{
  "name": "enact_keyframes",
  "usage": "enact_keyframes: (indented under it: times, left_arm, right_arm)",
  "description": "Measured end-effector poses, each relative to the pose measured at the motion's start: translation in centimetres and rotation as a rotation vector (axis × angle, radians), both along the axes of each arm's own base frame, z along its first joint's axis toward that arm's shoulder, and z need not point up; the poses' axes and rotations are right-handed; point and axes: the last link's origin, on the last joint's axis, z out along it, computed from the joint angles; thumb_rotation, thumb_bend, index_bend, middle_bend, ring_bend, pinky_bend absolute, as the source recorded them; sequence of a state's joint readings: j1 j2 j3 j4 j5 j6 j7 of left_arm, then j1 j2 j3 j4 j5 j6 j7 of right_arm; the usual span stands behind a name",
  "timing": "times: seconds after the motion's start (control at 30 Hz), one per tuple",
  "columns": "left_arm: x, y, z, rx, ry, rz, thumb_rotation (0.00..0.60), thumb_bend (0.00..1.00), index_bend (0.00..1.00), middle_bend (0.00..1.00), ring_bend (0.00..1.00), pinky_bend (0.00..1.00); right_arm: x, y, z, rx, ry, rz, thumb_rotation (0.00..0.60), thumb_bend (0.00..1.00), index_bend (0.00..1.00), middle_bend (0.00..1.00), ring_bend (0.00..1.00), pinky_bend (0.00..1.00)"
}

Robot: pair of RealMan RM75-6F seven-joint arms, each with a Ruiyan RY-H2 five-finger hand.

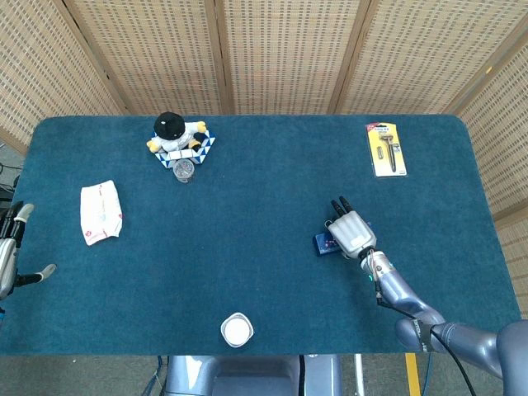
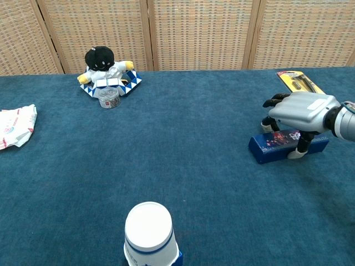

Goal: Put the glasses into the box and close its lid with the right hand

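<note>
The long dark-blue rectangular box [image 2: 285, 145] lay flat on the teal felt table [image 2: 183, 138], lid down, so the glasses were presumably already inside; they could not be seen. The right hand [image 2: 299, 111] rested over the box's top, fingers curled down along its far edge and thumb at its near side, apparently pressing or clasping it. Judged so, only releasing remained.
</note>
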State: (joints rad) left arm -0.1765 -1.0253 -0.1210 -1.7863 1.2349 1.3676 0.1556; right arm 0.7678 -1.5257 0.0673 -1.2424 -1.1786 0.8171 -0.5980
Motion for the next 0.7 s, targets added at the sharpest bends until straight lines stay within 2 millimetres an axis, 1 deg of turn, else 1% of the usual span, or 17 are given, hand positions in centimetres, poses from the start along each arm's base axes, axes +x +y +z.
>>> enact_keyframes:
  times: [0.03, 0.07, 0.1, 0.2, 0.37, 0.47, 0.5, 0.57, 0.6, 0.67, 0.7]
  left_arm:
    - [0.0, 0.0, 0.0, 0.0, 0.0, 0.0, 0.6, 0.0, 0.0, 0.0, 0.0, 0.0]
    - [0.0, 0.0, 0.0, 0.0, 0.0, 0.001, 0.6, 0.0, 0.0, 0.0, 0.0, 0.0]
    - [0.0, 0.0, 0.0, 0.0, 0.0, 0.001, 0.6, 0.0, 0.0, 0.0, 0.0, 0.0]
    - [0.0, 0.0, 0.1, 0.002, -0.002, -0.001, 0.6, 0.0, 0.0, 0.0, 0.0, 0.0]
    - [0.0, -0.2, 0.2, 0.005, -0.005, -0.005, 0.6, 0.0, 0.0, 0.0, 0.0, 0.0]
    - [0.1, -0.4, 0.3, 0.006, -0.006, -0.011, 0.6, 0.0, 0.0, 0.0, 0.0, 0.0]
    - [0.1, -0.5, 0.3, 0.007, -0.008, -0.014, 0.6, 0.0, 0.0, 0.0, 0.0, 0.0]
    - [0.1, -0.7, 0.4, 0.01, -0.013, -0.02, 0.6, 0.0, 0.0, 0.0, 0.0, 0.0]
    - [0.1, -0.8, 0.5, 0.011, -0.015, -0.023, 0.6, 0.0, 0.0, 0.0, 0.0, 0.0]
    - [0.2, -1.2, 0.6, 0.011, -0.02, -0.037, 0.6, 0.0, 0.0, 0.0, 0.0, 0.0]
    - [0.3, -1.3, 0.6, 0.01, -0.02, -0.045, 0.6, 0.0, 0.0, 0.0, 0.0, 0.0]
  right_arm:
    - [0.0, 0.1, 0.0, 0.005, 0.0, -0.006, 0.6, 0.15, 0.21, 0.13, 0.01, 0.01]
    - [0.0, 0.1, 0.1, 0.01, -0.001, -0.013, 0.6, 0.09, 0.13, 0.06, 0.0, 0.01]
    - [0.0, 0.3, 0.1, 0.016, -0.003, -0.023, 0.6, 0.05, 0.07, 0.02, 0.0, 0.01]
    - [0.3, 0.7, 0.5, 0.027, -0.01, -0.044, 0.6, 0.0, 0.0, 0.0, 0.0, 0.0]
    - [1.3, 1.6, 1.7, 0.023, -0.04, -0.053, 0.6, 0.0, 0.0, 0.0, 0.0, 0.0]
    - [1.9, 2.5, 3.3, -0.003, -0.076, -0.052, 0.6, 0.0, 0.0, 0.0, 0.0, 0.0]
    - [2.0, 2.9, 4.2, -0.024, -0.097, -0.054, 0.6, 0.0, 0.0, 0.0, 0.0, 0.0]
    - [1.7, 3.7, 5.6, -0.067, -0.134, -0.058, 0.6, 0.0, 0.0, 0.0, 0.0, 0.0]
    - [1.2, 4.3, 6.6, -0.103, -0.163, -0.062, 0.6, 0.0, 0.0, 0.0, 0.0, 0.0]
    - [0.0, 5.4, 8.3, -0.159, -0.215, -0.08, 0.6, 0.0, 0.0, 0.0, 0.0, 0.0]
    - [-1.0, 6.4, 9.6, -0.2, -0.265, -0.098, 0.6, 0.0, 0.0, 0.0, 0.0, 0.0]
